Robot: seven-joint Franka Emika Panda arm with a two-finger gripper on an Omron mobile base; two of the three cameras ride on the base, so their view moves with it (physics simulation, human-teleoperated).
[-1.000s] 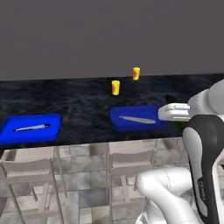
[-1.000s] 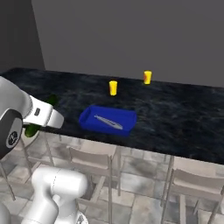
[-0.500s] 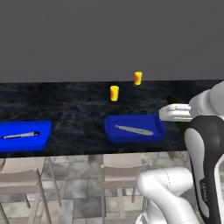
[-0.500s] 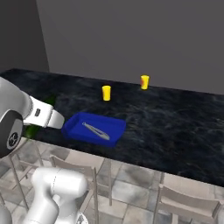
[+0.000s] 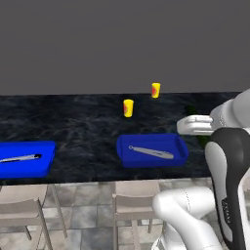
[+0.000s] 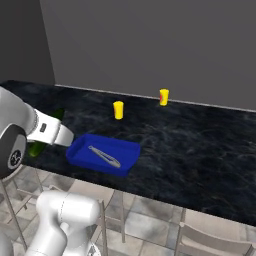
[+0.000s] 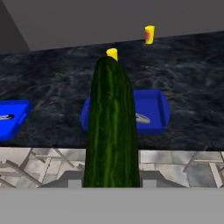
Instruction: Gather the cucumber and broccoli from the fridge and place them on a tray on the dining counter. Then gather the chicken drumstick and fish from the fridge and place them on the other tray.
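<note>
"Cucumber [image 7: 112,127] is sticking straight out of the gripper [image 7: 112,183], right?"

"No, it is lying crosswise. The two jaws are pinching its middle, one on each side. Its long way is running up and down, across the fingers."

"Where is it going, do you think?"

"I am guessing the blue tray [image 7: 153,109] just past it. That tray is lying ahead of the gripper and a bit lower, so the arm is needing to reach forward and down."

"Is something lying in that tray?"

"A thin grey utensil [image 5: 150,152] is lying across the middle. Another blue tray [image 5: 24,158] is sitting far off to the left with its own grey utensil [image 5: 19,158]."

"What is the cucumber looking like?"

"Long and dark green, with pale stripes running along it and a rounded tip. From the right base camera, a bit of the green is peeking out beside the white arm [image 6: 42,131]."

"And those yellow things?"

"Two little yellow cups [image 5: 128,108] are standing further back on the counter."
</note>
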